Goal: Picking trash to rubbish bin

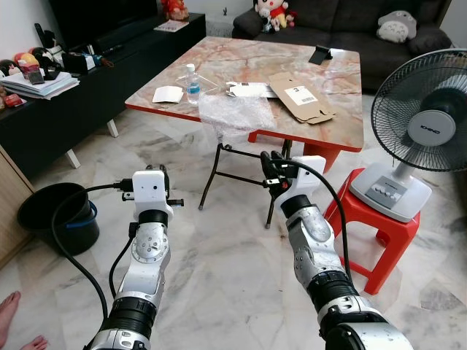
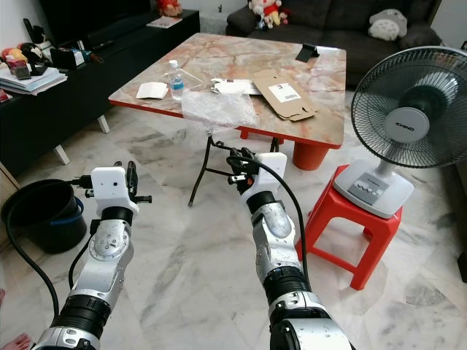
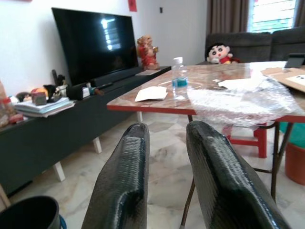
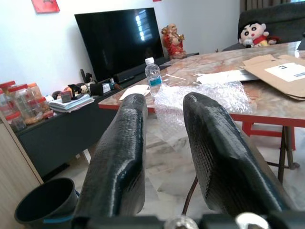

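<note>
A marble-topped table (image 1: pixel 343 87) with a red edge stands ahead. On it lie a sheet of bubble wrap (image 1: pixel 235 113) drooping over the front edge, a small plastic bottle (image 1: pixel 193 84), a white paper (image 1: pixel 167 94), a white packet (image 1: pixel 248 89) and flattened cardboard (image 1: pixel 300 97). A black bin (image 1: pixel 55 211) sits on the floor at the left. My left gripper (image 3: pixel 167 131) and right gripper (image 4: pixel 164 102) are both raised in front of me, short of the table, open and holding nothing. The right gripper (image 1: pixel 271 166) is just short of the bubble wrap's hanging edge.
A standing fan (image 1: pixel 423 124) rests on a red stool (image 1: pixel 379 219) at the right. A dark TV console (image 1: pixel 66 109) with clutter runs along the left. A sofa (image 1: pixel 343 25) is behind the table. A person's bare foot (image 1: pixel 9 306) shows at bottom left.
</note>
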Motion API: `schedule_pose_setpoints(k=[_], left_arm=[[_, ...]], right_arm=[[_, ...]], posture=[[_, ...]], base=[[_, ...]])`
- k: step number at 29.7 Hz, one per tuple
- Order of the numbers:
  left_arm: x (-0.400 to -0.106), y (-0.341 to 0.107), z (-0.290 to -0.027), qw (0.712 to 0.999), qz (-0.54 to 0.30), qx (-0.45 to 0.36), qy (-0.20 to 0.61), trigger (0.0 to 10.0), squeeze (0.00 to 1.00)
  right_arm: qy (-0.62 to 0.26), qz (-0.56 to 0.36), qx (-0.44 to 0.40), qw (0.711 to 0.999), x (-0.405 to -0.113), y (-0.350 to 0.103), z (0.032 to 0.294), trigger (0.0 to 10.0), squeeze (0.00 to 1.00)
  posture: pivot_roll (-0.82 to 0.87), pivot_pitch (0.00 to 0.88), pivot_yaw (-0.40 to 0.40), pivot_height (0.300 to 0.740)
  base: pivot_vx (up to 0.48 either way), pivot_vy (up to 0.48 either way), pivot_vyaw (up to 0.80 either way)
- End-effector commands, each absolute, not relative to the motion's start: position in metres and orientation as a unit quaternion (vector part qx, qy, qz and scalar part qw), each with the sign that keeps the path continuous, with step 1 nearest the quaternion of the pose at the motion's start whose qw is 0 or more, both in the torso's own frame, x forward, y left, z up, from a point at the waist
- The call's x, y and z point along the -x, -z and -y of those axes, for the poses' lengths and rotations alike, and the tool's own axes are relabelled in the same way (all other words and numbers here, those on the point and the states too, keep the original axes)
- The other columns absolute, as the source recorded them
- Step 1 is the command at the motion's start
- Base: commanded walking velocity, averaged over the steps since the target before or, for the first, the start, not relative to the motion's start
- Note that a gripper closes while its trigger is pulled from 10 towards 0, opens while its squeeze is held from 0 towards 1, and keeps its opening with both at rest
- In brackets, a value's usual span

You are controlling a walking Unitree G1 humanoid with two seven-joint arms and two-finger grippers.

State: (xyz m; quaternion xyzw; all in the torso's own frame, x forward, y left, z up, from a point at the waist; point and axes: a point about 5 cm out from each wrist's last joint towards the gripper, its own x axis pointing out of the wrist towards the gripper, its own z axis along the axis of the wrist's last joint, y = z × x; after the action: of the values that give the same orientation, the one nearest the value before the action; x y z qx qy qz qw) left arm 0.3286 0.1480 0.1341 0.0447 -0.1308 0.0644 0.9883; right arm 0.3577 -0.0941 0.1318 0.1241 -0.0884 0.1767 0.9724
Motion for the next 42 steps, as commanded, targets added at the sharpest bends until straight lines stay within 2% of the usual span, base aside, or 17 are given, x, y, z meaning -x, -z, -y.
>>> schedule_pose_setpoints(k=[1, 25, 42], left_arm=[[-0.329, -0.138, -0.146, 0.988, 0.137, -0.049, -0.057, 10.0, 1.0], [-0.332, -0.142, -0.144, 0.989, 0.132, -0.042, -0.043, 10.0, 1.0], [-0.308, -0.127, -0.148, 0.99, 0.11, -0.041, -0.072, 10.0, 1.0]], right_arm=[[-0.173, 0.091, -0.127, 0.972, -0.357, -0.133, 0.095, 10.0, 1.0], [-0.16, 0.082, -0.127, 0.976, -0.358, -0.131, 0.101, 10.0, 1.0], [-0.181, 0.057, -0.119, 0.975, -0.343, -0.117, 0.102, 10.0, 1.0]], posture=[[0.0, 0.0, 0.017, 0.74], [-0.01, 0.0, 0.01, 0.74], [-0.02, 0.118, -0.058, 0.74]], base=[[0.0, 0.0, 0.0], [0.0, 0.0, 0.0], [0.0, 0.0, 0.0]])
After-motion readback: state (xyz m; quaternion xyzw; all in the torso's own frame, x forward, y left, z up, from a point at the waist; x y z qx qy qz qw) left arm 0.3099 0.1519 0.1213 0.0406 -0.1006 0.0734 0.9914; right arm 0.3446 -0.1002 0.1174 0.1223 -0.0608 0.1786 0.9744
